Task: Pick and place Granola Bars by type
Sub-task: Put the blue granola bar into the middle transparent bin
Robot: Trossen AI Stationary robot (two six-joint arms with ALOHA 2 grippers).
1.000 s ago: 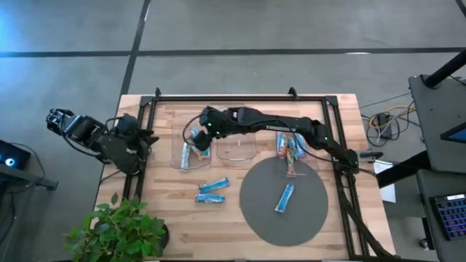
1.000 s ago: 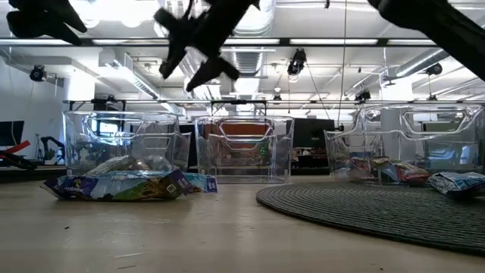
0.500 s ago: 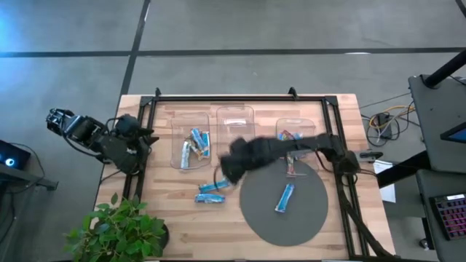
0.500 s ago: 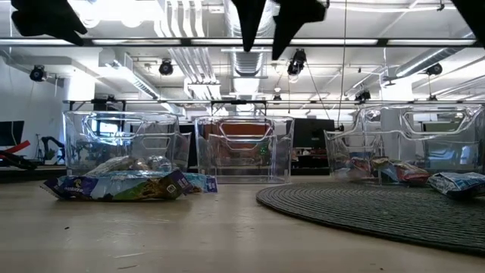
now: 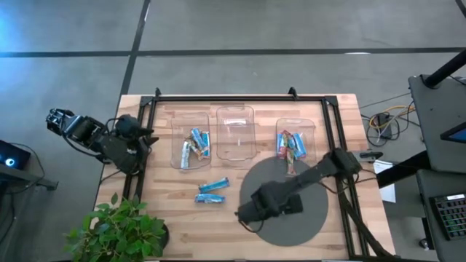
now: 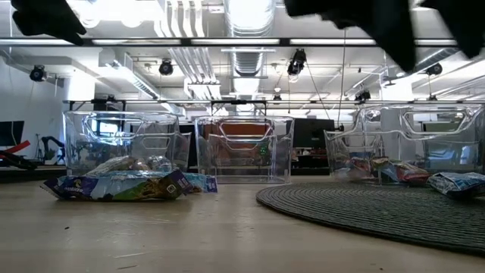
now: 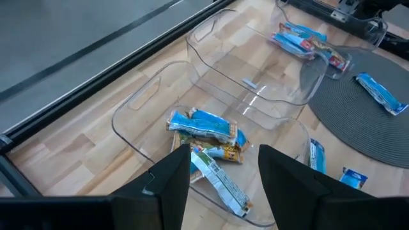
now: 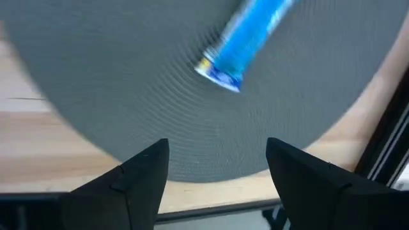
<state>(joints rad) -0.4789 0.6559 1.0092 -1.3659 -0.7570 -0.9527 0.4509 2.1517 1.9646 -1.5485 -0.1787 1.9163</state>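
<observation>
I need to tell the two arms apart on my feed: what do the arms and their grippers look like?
Both arms are black, built of jointed segments. The left arm is chunky, with cables trailing by it. The right arm is a long slim link. Left gripper and right gripper each have two dark, flat fingers, wedge-shaped, with angular tips. No markings can be read.

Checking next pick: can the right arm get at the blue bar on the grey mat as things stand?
Probably yes. The right gripper hovers open over the mat, and the blue bar lies alone just ahead of it, nothing between.
</observation>
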